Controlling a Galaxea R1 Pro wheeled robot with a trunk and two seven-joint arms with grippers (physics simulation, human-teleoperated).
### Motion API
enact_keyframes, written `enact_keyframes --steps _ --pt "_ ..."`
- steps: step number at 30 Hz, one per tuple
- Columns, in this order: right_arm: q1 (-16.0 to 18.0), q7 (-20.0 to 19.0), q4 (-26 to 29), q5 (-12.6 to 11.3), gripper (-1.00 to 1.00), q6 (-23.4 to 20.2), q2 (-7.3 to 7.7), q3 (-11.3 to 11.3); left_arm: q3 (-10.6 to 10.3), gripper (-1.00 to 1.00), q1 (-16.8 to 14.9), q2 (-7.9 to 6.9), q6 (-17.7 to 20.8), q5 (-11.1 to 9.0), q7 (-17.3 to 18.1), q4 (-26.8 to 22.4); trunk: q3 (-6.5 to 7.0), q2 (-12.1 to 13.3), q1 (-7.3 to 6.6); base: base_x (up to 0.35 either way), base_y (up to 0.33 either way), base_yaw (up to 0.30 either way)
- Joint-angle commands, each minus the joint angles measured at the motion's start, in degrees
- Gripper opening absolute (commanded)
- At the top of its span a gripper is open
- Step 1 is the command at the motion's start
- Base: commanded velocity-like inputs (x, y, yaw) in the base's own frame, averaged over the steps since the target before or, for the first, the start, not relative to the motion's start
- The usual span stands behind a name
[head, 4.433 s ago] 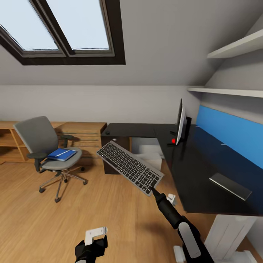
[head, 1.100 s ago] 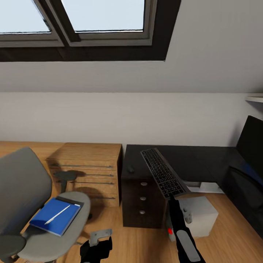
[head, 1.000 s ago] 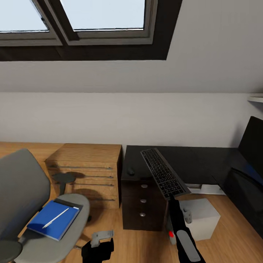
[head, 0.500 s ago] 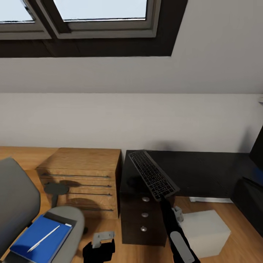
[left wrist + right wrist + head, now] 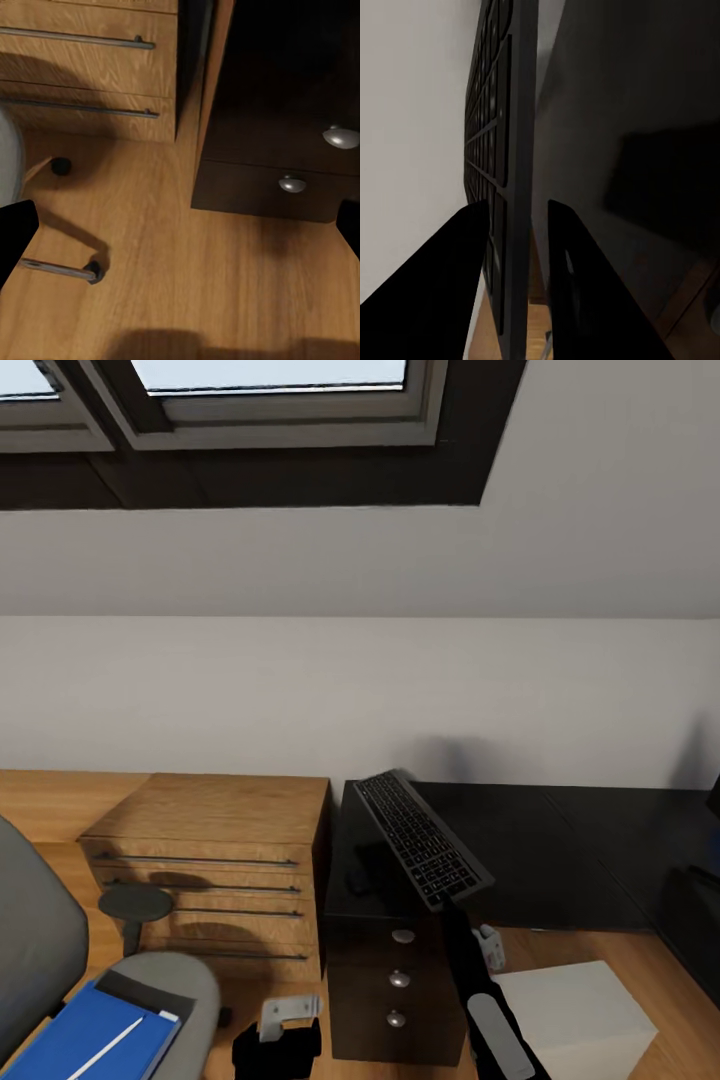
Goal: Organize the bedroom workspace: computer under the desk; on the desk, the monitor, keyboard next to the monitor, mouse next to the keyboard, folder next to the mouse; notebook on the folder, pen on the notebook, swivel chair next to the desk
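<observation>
My right gripper (image 5: pixel 446 906) is shut on the near end of the keyboard (image 5: pixel 419 849), holding it slanted above the left end of the black desk (image 5: pixel 560 855). In the right wrist view the keyboard (image 5: pixel 507 180) stands edge-on between the two black fingers (image 5: pixel 442 300). My left gripper (image 5: pixel 284 1017) hangs open and empty over the floor, its fingertips (image 5: pixel 15 234) spread wide. At the lower left the swivel chair (image 5: pixel 40 945) carries the blue folder (image 5: pixel 75 1040) with the pen (image 5: pixel 105 1048) on it and the dark notebook (image 5: pixel 158 997) beneath. The computer (image 5: pixel 585 1015) sits under the desk. The monitor (image 5: pixel 714 798) is a dark sliver at the right edge.
A light wooden dresser (image 5: pixel 210 855) stands against the desk's dark drawer unit (image 5: pixel 395 990), whose silver knobs (image 5: pixel 341 136) are close to my left gripper. A chair leg with a caster (image 5: pixel 60 268) lies on the wood floor. A sloped wall and skylight (image 5: pixel 270 400) rise behind.
The camera has moved closer and turned left: the chair slid toward the lower left corner and the monitor nearly left the right edge. The keyboard stays in my right gripper.
</observation>
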State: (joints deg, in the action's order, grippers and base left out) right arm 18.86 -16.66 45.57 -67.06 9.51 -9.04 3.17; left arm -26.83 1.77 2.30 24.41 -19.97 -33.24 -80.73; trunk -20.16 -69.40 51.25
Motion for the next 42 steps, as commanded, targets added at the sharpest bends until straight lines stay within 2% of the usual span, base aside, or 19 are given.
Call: enact_keyframes --steps 1,7,13,17,32,41,42 --pt "0.0 -0.5 -0.1 -0.6 -1.00 0.0 -0.05 0.1 0.0 1.00 0.0 -0.01 0.1 -0.5 -0.4 -0.2 -0.05 0.0 0.01 0.011 0.000 0.000" --pt "0.0 0.8 -1.2 -0.5 -1.00 0.0 -0.01 0.2 -0.3 1.00 0.0 0.14 0.2 -0.6 -0.5 -3.1 -0.05 0.0 0.01 0.003 0.000 0.000" --pt "0.0 5.9 -2.2 -0.5 -1.00 0.1 -0.01 0.2 -0.1 1.00 0.0 0.16 0.2 -0.6 -0.7 -3.7 -1.13 -2.4 1.33 0.000 0.000 0.000" --pt "0.0 6.8 -2.2 -0.5 -1.00 0.2 -0.01 0.9 -0.1 1.00 0.0 0.16 0.2 -0.6 -1.0 -3.8 -1.85 -4.0 2.20 0.000 0.000 0.000" --pt "0.0 7.9 -2.2 -0.5 -1.00 0.2 -0.01 1.7 -0.1 1.00 0.0 0.08 0.2 -0.6 -1.0 -3.8 -4.54 -10.1 5.50 0.000 0.000 0.000" --pt "0.0 8.0 -2.2 -0.5 -1.00 0.1 0.21 1.7 -0.2 1.00 0.0 0.00 0.2 -0.6 -0.8 -3.8 -4.54 -10.1 5.50 0.000 0.000 0.000" --pt "0.0 8.0 -2.2 -0.5 1.00 0.1 0.26 1.7 -0.2 1.00 0.0 0.00 0.2 -0.6 -0.8 -3.8 -4.54 -10.1 5.50 0.000 0.000 0.000"
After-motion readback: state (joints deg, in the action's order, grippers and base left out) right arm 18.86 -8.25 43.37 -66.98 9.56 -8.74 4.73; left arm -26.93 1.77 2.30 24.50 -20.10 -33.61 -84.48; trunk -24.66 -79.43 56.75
